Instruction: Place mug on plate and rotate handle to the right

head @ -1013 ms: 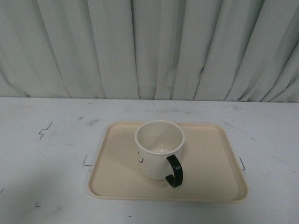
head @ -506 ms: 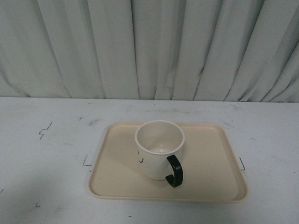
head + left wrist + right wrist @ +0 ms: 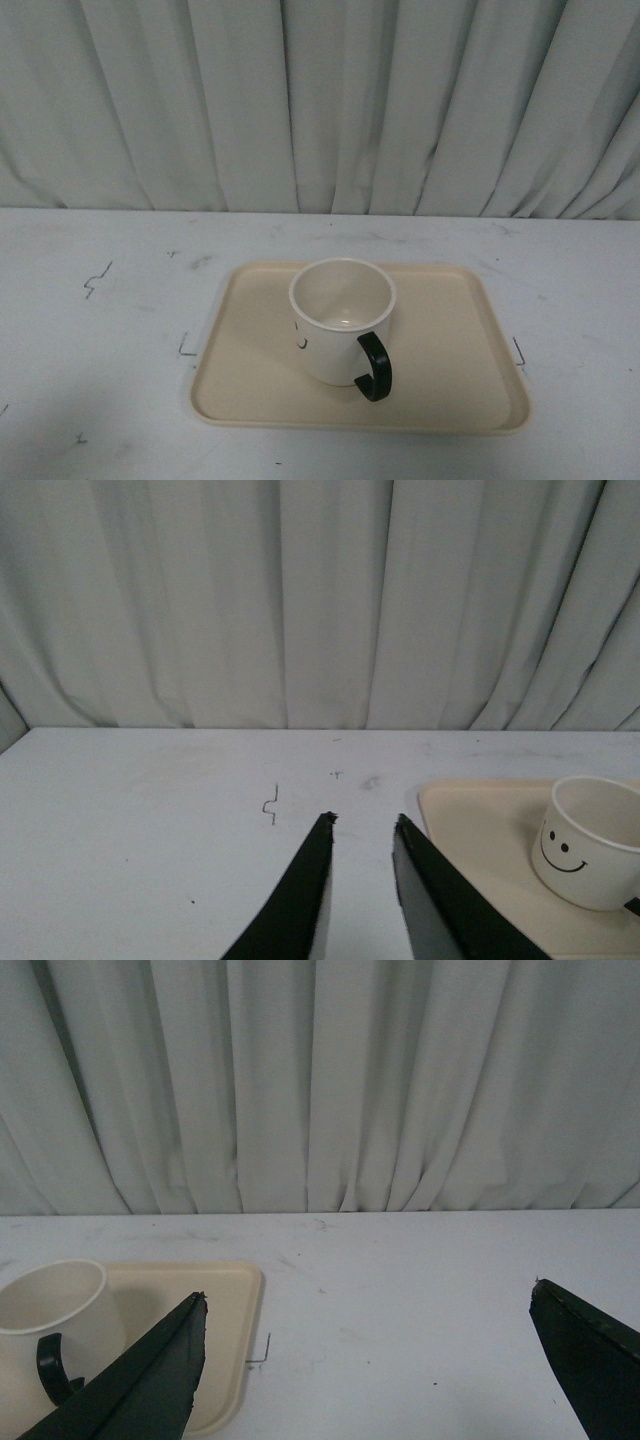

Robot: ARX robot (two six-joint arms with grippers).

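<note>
The cream-white mug stands upright on the beige plate, a little left of its middle. Its black handle points toward the front right, and part of the smiley face shows on its left side. No arm shows in the front view. In the left wrist view the mug with its smiley face stands on the plate, and my left gripper is slightly open and empty over bare table beside the plate. In the right wrist view my right gripper is wide open and empty, with the mug, its handle and the plate off to one side.
The white table carries small black marks and corner marks by the plate's left and right edges. A pleated grey-white curtain hangs close behind the table's far edge.
</note>
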